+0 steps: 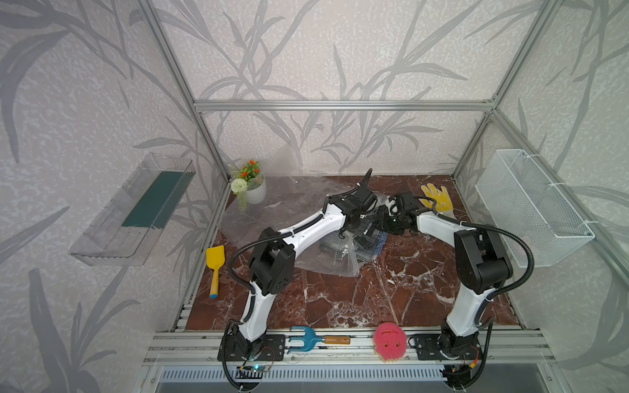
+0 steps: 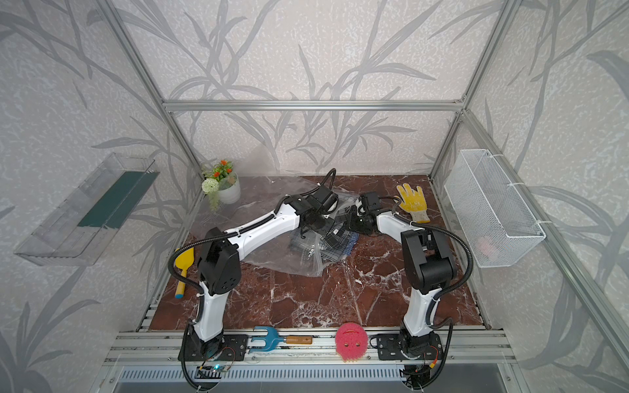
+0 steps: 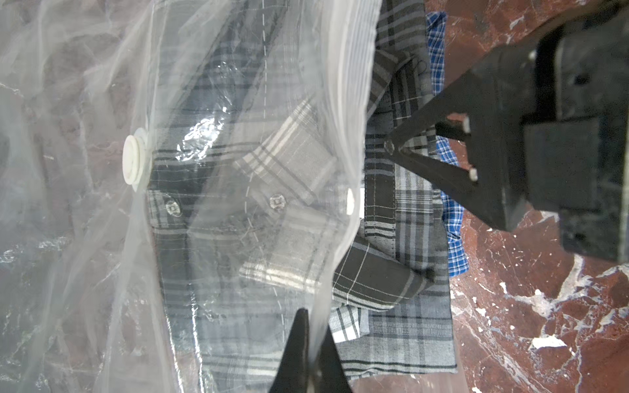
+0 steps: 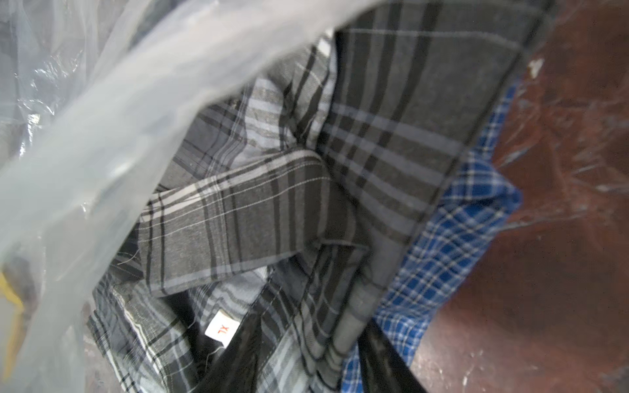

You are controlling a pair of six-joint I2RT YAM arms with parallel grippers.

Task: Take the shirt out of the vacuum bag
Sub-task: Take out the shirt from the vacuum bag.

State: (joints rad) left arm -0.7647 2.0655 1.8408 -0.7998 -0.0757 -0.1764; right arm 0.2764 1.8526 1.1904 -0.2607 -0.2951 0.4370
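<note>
The vacuum bag [image 1: 282, 211] lies crumpled on the marble table, clear and crinkly. Its round white valve [image 3: 134, 160] and small white slider clip [image 3: 350, 202] show in the left wrist view. The grey plaid shirt [image 3: 401, 238] lies half inside the bag and half out of its mouth, with blue plaid fabric [image 4: 452, 245] under it. My left gripper [image 3: 315, 314] is shut on the bag's upper edge at the mouth. My right gripper [image 4: 313, 347] is at the mouth from the other side. Its black fingers [image 4: 384, 360] are part open around a bunched fold of the shirt [image 4: 258, 221].
A flower pot [image 1: 253, 185] stands at the back left on the bag's far end. A yellow glove [image 1: 437, 199] lies back right and a yellow scoop [image 1: 215, 268] at the left edge. A blue hand fork [image 1: 306, 338] and pink sponge [image 1: 389, 342] rest on the front rail. A wire basket [image 1: 531, 207] hangs right.
</note>
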